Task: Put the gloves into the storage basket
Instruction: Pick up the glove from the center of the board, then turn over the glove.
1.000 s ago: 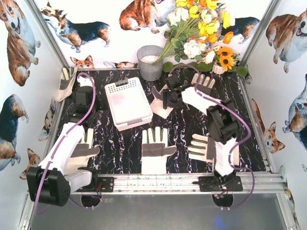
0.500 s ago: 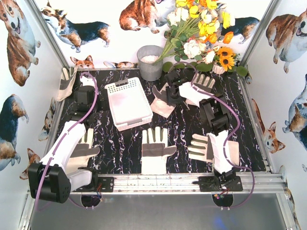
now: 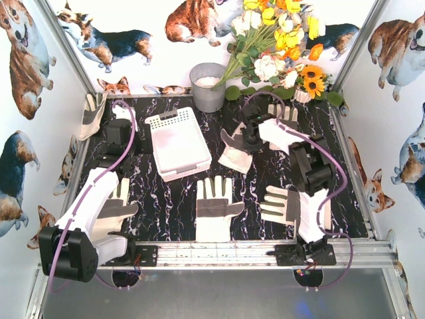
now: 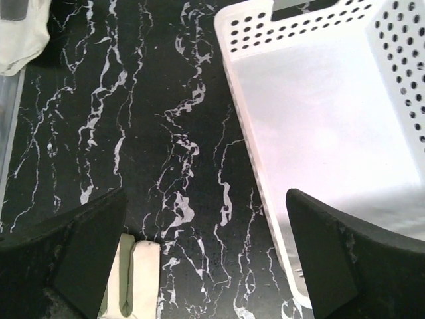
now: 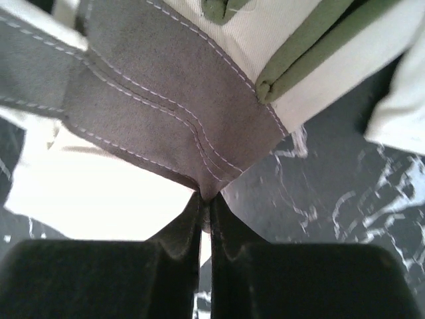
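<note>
My right gripper (image 3: 248, 137) (image 5: 206, 198) is shut on the grey patch of a cream-white glove (image 3: 233, 151) (image 5: 166, 126), just right of the white storage basket (image 3: 178, 143). The basket (image 4: 319, 113) shows nothing inside. My left gripper (image 3: 118, 133) (image 4: 204, 206) hangs open over the dark table, left of the basket, with nothing between its fingers. Other gloves lie flat: one in the front middle (image 3: 214, 207), one under the right arm (image 3: 279, 203), one under the left arm (image 3: 114, 206) with its fingertips (image 4: 133, 276) showing, and one behind the right arm (image 3: 287, 114).
A grey metal bucket (image 3: 208, 86) stands behind the basket, and a bunch of flowers (image 3: 279, 46) fills the back right corner. Another glove (image 3: 89, 114) (image 4: 20, 33) leans at the back left wall. An aluminium rail (image 3: 219, 251) runs along the near edge.
My right gripper has closed onto the glove and drawn back slightly to the right, pulling the glove's edge with it. The left arm has not moved.
</note>
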